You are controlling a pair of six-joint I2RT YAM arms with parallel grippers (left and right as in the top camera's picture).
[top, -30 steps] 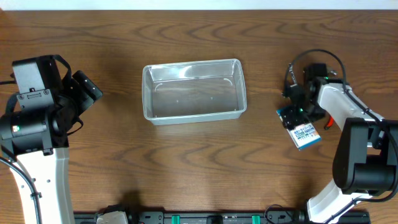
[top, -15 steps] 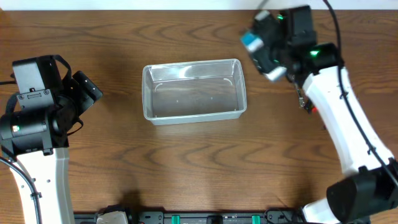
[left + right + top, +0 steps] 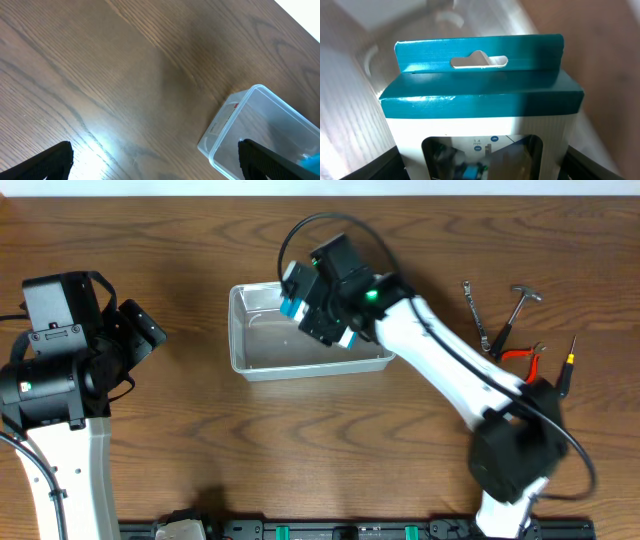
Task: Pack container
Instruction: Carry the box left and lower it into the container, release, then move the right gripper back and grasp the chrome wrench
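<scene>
The container (image 3: pixel 300 369) is a clear rectangular tub at the table's middle back; its corner also shows in the left wrist view (image 3: pixel 225 131). My right gripper (image 3: pixel 318 315) is shut on a blue and white retail box (image 3: pixel 291 304) and holds it over the tub's middle. In the right wrist view the box (image 3: pixel 480 95) fills the frame between the fingers (image 3: pixel 480 167), with the tub's wall behind it. My left gripper (image 3: pixel 140 330) is open and empty over bare table left of the tub (image 3: pixel 160 162).
Hand tools lie at the right of the table: a wrench (image 3: pixel 476 310), a hammer (image 3: pixel 517 305), red-handled pliers (image 3: pixel 520 356) and a screwdriver (image 3: pixel 567 365). The right arm stretches across the tub's right end.
My right arm lifted the box from the table's right side and swung it left over the tub. The left arm has not moved.
</scene>
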